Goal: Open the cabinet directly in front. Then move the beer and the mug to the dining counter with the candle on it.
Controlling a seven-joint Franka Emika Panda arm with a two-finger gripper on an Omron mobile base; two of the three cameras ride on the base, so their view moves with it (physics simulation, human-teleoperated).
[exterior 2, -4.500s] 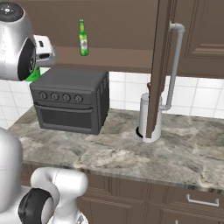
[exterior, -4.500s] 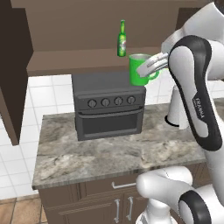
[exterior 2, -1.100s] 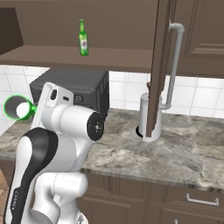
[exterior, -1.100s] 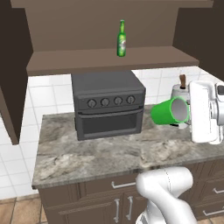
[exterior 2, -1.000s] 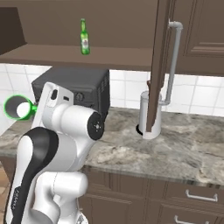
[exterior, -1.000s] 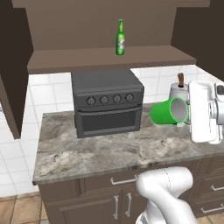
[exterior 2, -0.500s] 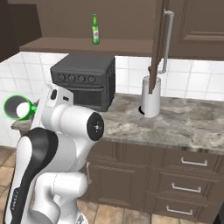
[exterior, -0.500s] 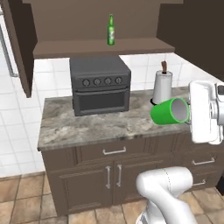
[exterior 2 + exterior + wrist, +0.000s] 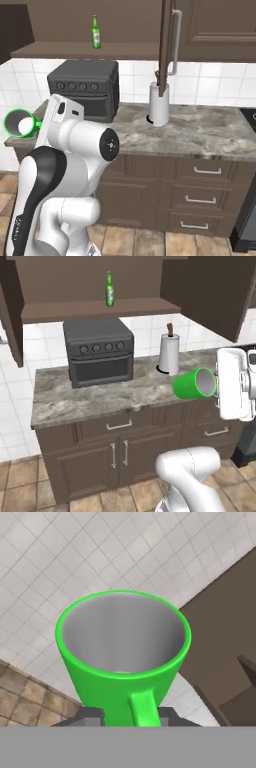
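My two base cameras are looking forward and down from behind me, one from my left, one from my right. Both are taking in the toaster oven (image 9: 99, 353) (image 9: 84, 86), the beer (image 9: 109, 289) (image 9: 95, 32) near the top, and the stone counter (image 9: 100, 393) (image 9: 200, 132). My hand camera is sitting very close, peering along the gripper (image 9: 125, 718) into the mug (image 9: 123, 657), tiles behind.

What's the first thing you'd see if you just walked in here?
The bright green mug, lying on its side in the robot's jaws out in front of the stone counter. Then the green beer bottle, standing alone on the open cabinet's shelf above the dark toaster oven.
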